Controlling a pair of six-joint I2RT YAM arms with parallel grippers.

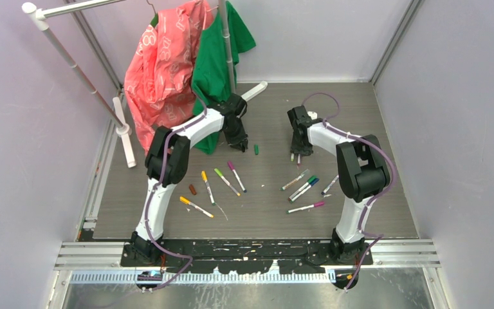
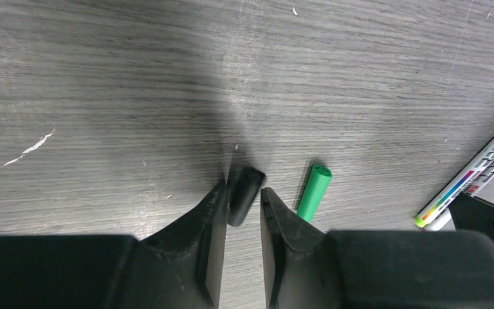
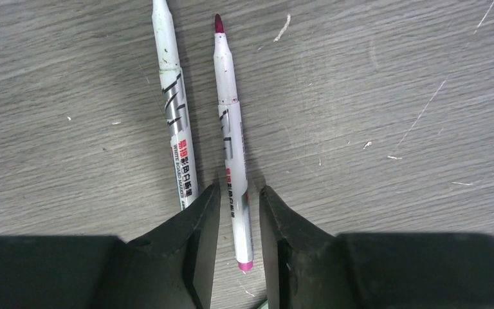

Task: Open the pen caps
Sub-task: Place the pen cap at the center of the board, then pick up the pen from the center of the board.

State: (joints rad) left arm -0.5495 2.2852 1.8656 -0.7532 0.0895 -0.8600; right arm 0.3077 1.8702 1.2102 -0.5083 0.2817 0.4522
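Left hand (image 2: 244, 190) standing slightly open, dark cap (image 2: 247, 183) lying loose between jaws, green cap (image 2: 314, 192) just beside. Right hand (image 3: 239, 188) standing open, straddling uncapped magenta pen (image 3: 231, 141) on counter (image 1: 264, 219); uncapped green pen (image 3: 175, 116) lying alongside. Remaining pens (image 1: 196, 206) nearer bases seemingly waiting for uncapping.

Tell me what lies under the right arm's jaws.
An uncapped magenta pen lies on the table between the open jaws, tip pointing away. A second uncapped pen lies beside it; its near end runs under one jaw and is hidden.
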